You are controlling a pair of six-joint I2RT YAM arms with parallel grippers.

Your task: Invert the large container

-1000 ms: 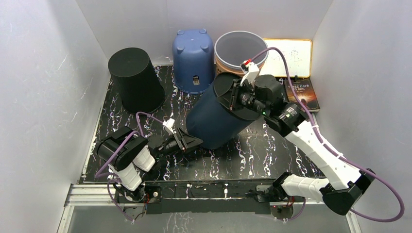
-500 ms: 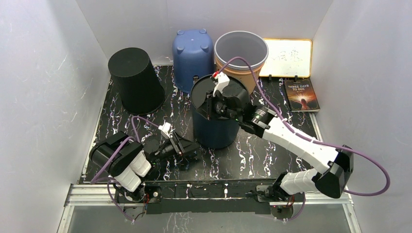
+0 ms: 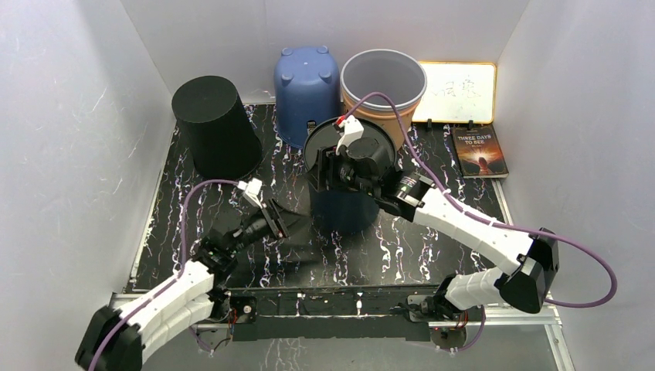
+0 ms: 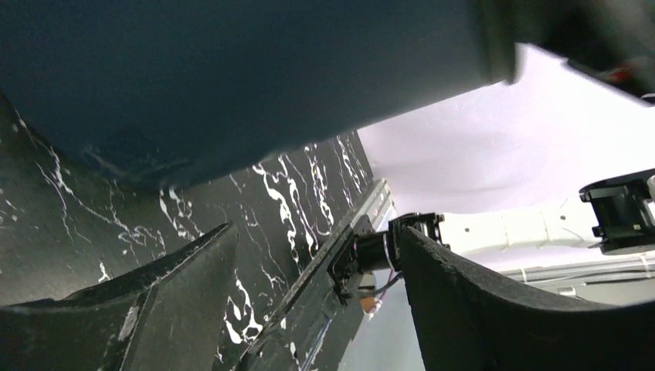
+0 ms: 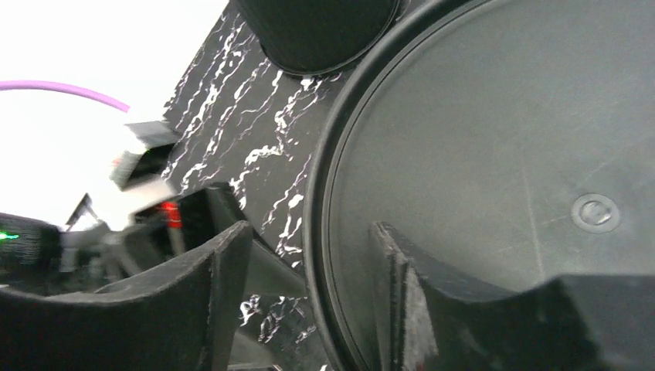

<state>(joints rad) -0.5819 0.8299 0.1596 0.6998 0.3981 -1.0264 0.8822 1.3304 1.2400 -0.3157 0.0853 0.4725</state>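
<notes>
The large dark navy container (image 3: 345, 207) stands base up in the middle of the marbled mat. In the right wrist view its round base (image 5: 494, 154) fills the right part of the frame. My right gripper (image 3: 323, 168) sits at the left edge of that base and is open (image 5: 309, 239). One finger is outside the raised rim and one inside, with a gap on both sides. My left gripper (image 3: 283, 221) is low by the container's lower left wall, open and holding nothing (image 4: 317, 239). The container's wall (image 4: 232, 69) looms just above its fingers.
A black bucket (image 3: 215, 127) and a blue bucket (image 3: 307, 93) stand upside down at the back. A tan bucket with a grey inside (image 3: 384, 77) is upright behind the container. A whiteboard (image 3: 463, 91) and a book (image 3: 480, 151) lie back right. White walls close in three sides.
The container went from tilted in the right gripper's grip to standing base up. The right gripper opened off the rim. The left gripper rose.
</notes>
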